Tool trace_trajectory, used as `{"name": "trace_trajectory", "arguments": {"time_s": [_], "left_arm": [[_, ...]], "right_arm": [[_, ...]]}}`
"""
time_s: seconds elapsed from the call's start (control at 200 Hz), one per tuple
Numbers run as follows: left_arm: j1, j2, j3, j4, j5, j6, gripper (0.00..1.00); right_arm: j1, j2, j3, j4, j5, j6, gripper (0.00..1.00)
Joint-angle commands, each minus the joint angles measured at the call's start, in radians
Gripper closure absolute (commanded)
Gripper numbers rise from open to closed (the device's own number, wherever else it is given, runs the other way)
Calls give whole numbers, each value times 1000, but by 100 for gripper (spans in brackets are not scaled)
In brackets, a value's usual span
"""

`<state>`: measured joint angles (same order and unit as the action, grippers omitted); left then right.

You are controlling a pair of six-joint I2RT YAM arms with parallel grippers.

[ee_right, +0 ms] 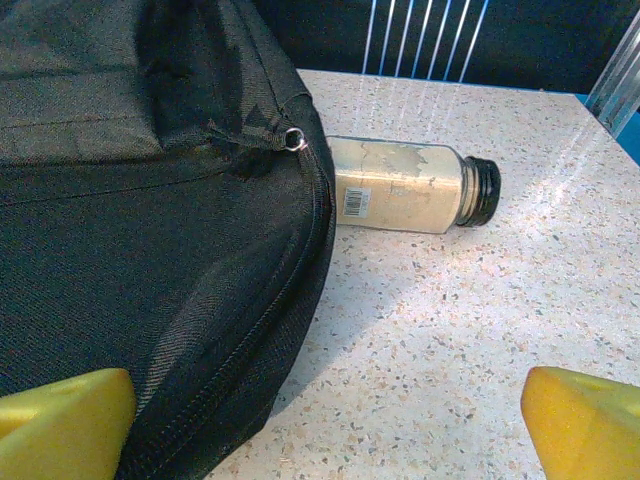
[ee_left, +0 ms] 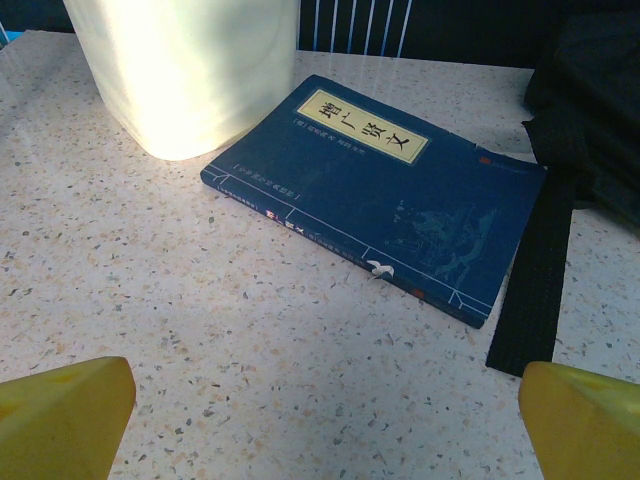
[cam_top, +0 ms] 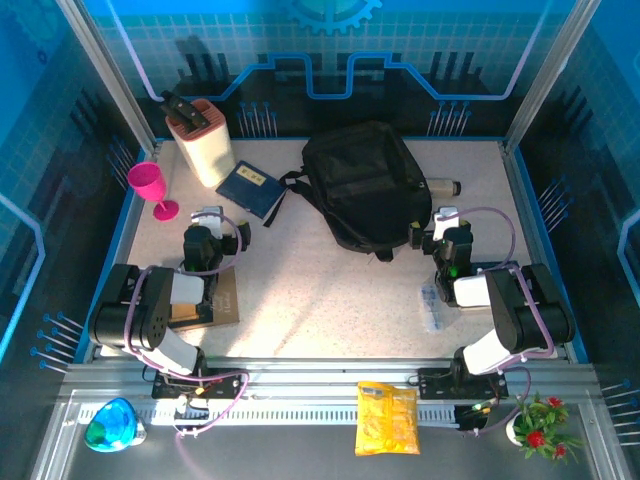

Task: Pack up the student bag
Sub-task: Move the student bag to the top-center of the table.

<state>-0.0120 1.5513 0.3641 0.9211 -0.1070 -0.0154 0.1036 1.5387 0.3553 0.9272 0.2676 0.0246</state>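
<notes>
- I've got the bag (cam_top: 365, 185) flat at the far-centre of the speckled worktop (cam_top: 330, 290): black woven fabric, long axis roughly near-to-far, strap (ee_left: 535, 290) trailing left.
- My left tool (ee_left: 320, 425) and right tool (ee_right: 320, 425): fingers spread apart, gripping nothing.

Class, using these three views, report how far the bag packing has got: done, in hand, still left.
Done: nothing visibly packed; the blue book and the bottle lie on the table beside the black backpack. In hand: nothing; the left claw faces the book, the right claw the bottle, both open and empty. Left: grasping and loading both items.
</notes>
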Motion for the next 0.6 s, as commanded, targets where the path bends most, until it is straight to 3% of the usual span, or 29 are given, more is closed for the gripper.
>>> {"name": "trace_trajectory", "arguments": {"time_s": [0.0, 0.595], "left_arm": [[-2, 7, 21, 2, 6, 17, 1], [-1, -14, -5, 38, -25, 10, 1]], "right_arm": [[-4, 8, 24, 11, -9, -9, 0], [-2, -10, 4, 37, -44, -28, 0]]}}
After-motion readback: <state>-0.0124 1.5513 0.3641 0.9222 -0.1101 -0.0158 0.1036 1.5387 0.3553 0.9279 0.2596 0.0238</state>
